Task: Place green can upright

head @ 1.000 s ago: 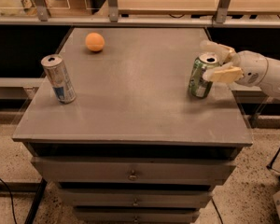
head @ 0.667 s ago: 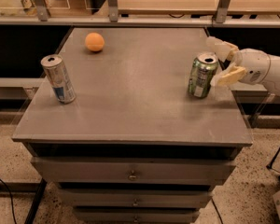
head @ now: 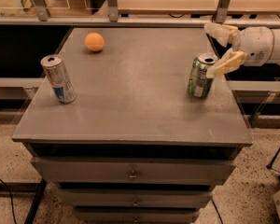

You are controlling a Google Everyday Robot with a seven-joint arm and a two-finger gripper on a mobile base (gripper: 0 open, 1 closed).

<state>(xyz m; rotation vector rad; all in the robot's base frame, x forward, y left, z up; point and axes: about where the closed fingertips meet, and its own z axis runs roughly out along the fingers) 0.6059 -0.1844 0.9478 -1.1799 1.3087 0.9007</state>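
At right edge: green can (head: 200, 78) upright | pincer (head: 209, 51) spread beside, maybe touching

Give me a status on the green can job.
Done: the green can stands upright on the table, near its right edge. In hand: the gripper is open at the can's right, fingers spread by its top, not clamping it. Left: only to pull the gripper clear without knocking the can, by the look of it.
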